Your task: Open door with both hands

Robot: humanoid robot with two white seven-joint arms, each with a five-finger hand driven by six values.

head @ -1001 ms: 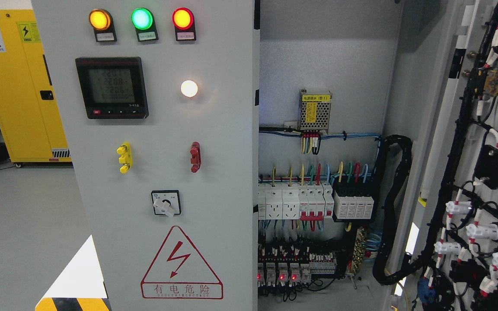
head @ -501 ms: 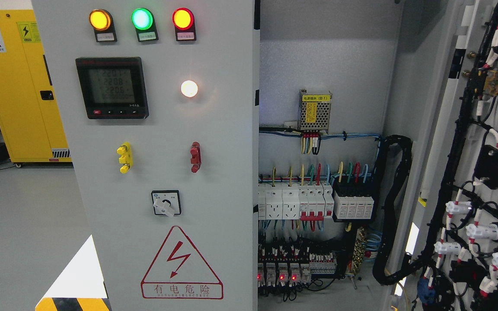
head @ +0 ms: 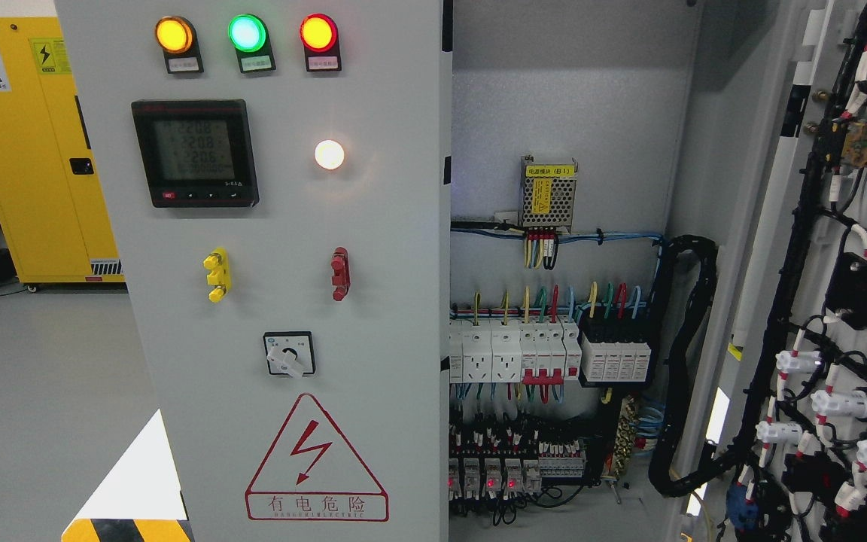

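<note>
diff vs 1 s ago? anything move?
My left hand moved, out of view; nothing grasped or released. Only the digits on the meter display flickered. The right door stands swung open, the left door faces the camera, lamps lit as before. No hands in view.

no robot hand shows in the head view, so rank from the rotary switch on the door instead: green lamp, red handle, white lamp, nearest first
From the rotary switch, low on the door:
1. red handle, just above, to the right.
2. white lamp, higher, right side.
3. green lamp, top row, middle.
</note>
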